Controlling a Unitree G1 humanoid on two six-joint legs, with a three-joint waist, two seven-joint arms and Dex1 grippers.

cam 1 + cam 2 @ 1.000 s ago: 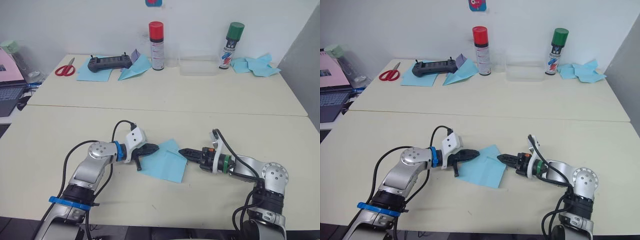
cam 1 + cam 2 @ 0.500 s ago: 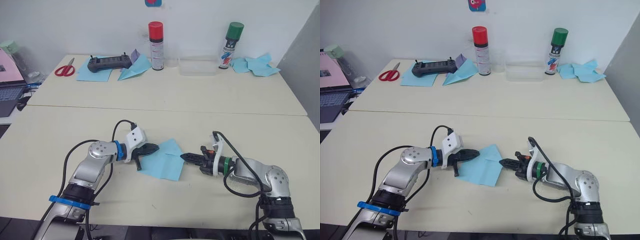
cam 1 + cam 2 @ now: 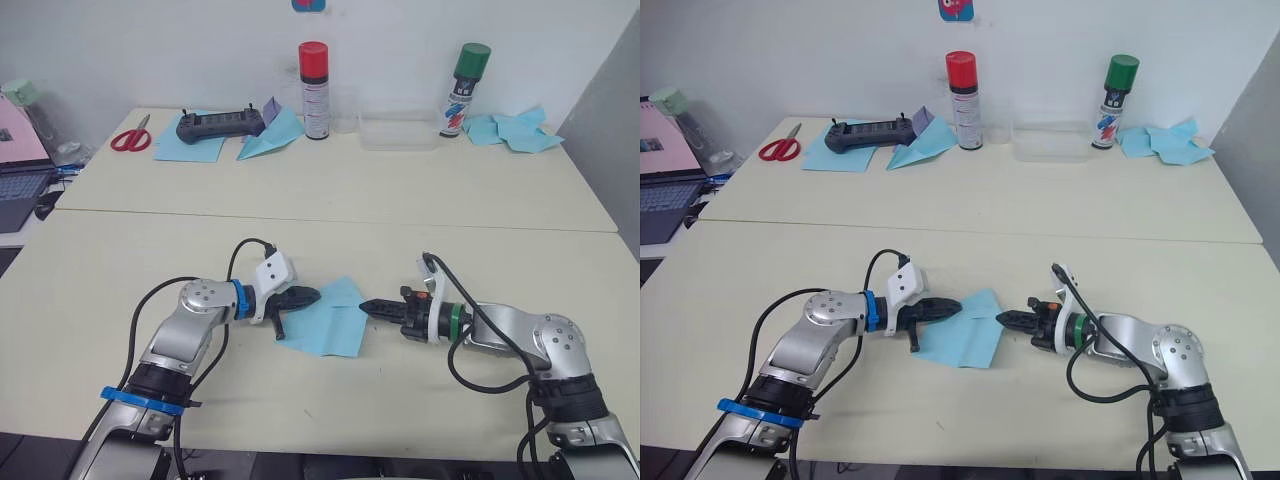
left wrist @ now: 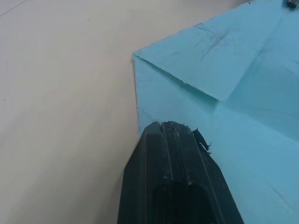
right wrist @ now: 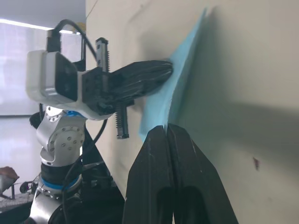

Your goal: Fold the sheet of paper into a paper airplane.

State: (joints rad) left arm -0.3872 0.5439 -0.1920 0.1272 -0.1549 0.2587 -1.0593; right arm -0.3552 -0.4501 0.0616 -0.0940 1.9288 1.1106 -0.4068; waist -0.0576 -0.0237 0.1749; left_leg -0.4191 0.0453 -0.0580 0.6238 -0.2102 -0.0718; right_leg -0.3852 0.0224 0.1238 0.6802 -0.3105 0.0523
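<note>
The sheet of paper (image 3: 330,322) lies on the near table as a light-blue layered shape with a folded flap and straight creases. My left gripper (image 3: 312,295) is shut, and its tip rests on the sheet's left edge (image 4: 224,88). From the opposite side, my right gripper (image 3: 364,306) is also shut, its tip touching the sheet's right edge (image 5: 161,100). In the right wrist view the left gripper (image 5: 156,73) lies against the far side of the sheet. I cannot tell whether either gripper pinches the paper.
On the far table stand a red-capped spray can (image 3: 313,92), a green-capped can (image 3: 463,92) and a clear plastic box (image 3: 398,133). Scissors (image 3: 130,138), a black controller (image 3: 218,124) on flat blue sheets, a paper dart (image 3: 268,143) and crumpled scraps (image 3: 515,131) lie there too. A laptop (image 3: 18,190) sits far left.
The right arm's elbow has swung outward to the right while its tip stayed at the sheet's right edge. The sheet's right part now stands up off the table. The left gripper has not moved.
</note>
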